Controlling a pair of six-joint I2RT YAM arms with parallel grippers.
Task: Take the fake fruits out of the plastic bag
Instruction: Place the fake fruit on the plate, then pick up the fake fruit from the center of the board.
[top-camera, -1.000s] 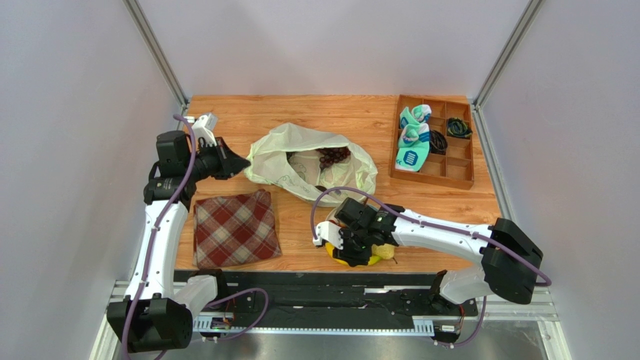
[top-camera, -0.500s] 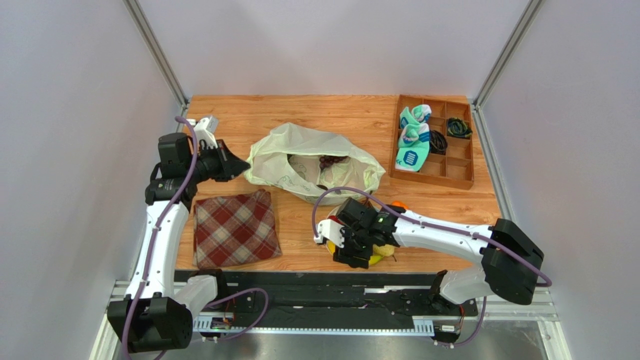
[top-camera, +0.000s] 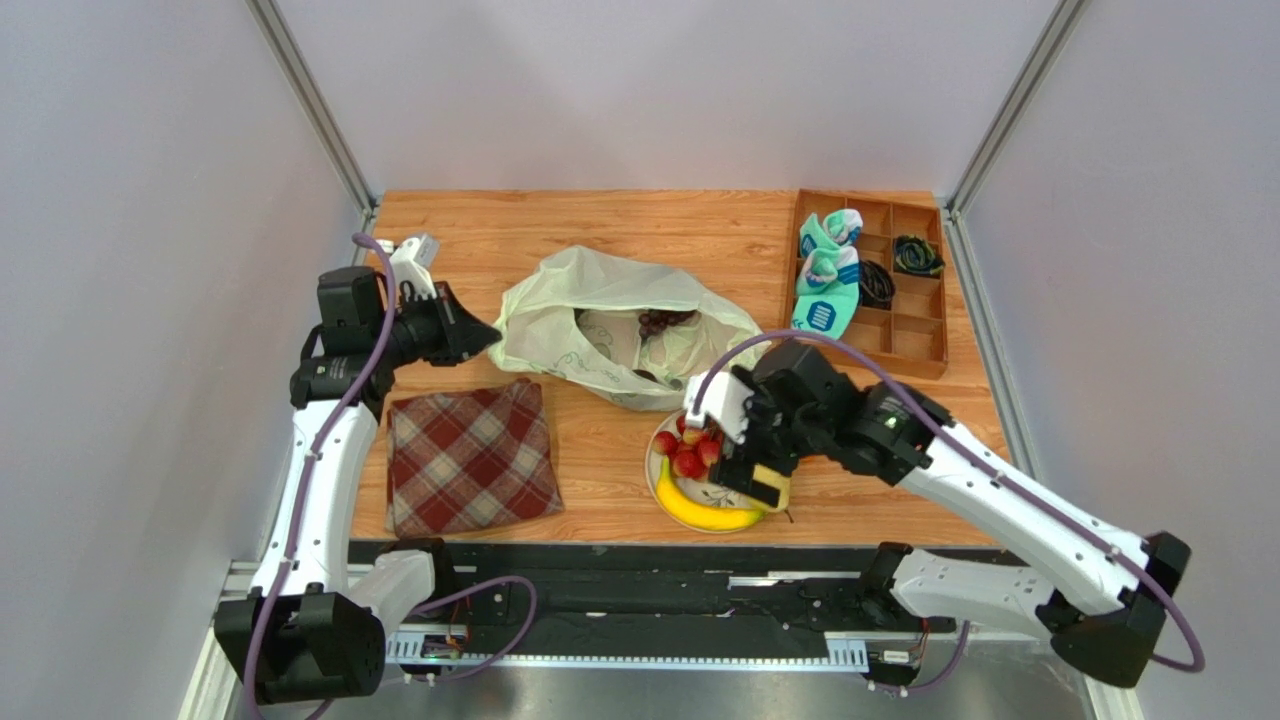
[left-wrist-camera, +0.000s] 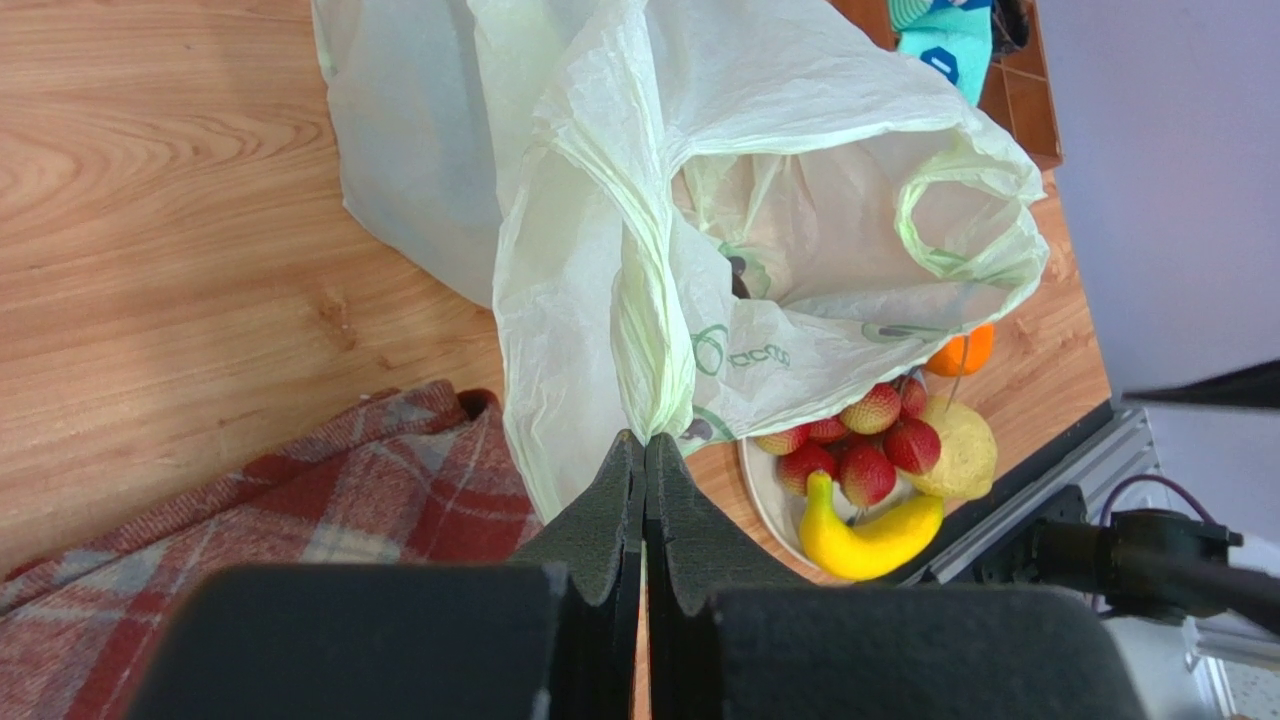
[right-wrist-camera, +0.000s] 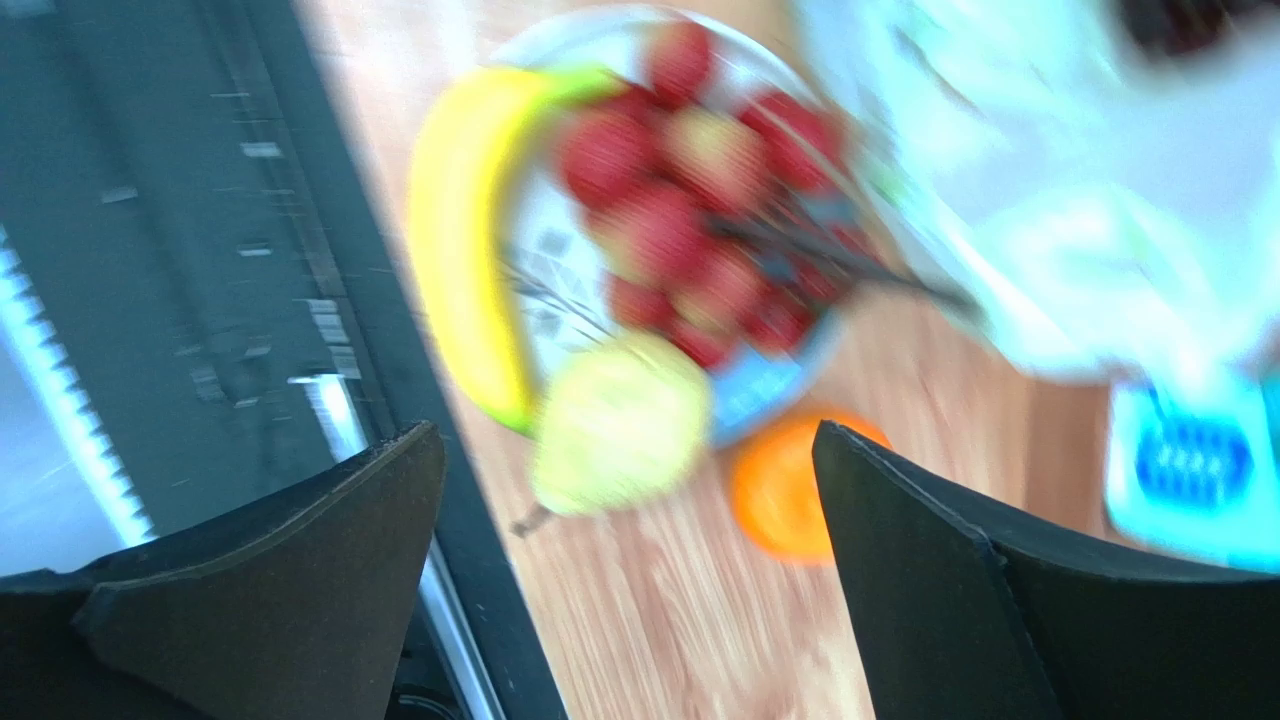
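- Over the plate (top-camera: 657, 468), the right gripper (right-wrist-camera: 624, 495) hangs with its 2 fingers spread wide and nothing between them.
- Just 1 second ago it sat low on that plate and hid it. It has since lifted and swung toward the bag, uncovering what lies there.
- Beneath it, the red grape bunch (right-wrist-camera: 706, 195) and banana (right-wrist-camera: 458, 255) rest on the plate, with the pear (right-wrist-camera: 619, 425) at its rim. The orange (right-wrist-camera: 789, 488) sits on the table (top-camera: 601, 225) just beside.
- That makes 4 fruits out, by my count.
- Further out, the plastic bag (top-camera: 601, 300) lies mid-table with its mouth open, and the dark purple grape bunch (top-camera: 661, 320) is inside.
- At the bag's left edge, the left gripper (left-wrist-camera: 643, 450) is pinched tight on a fold of film, as it was before.
- Next, the right gripper probably reaches down for the orange beside the plate.
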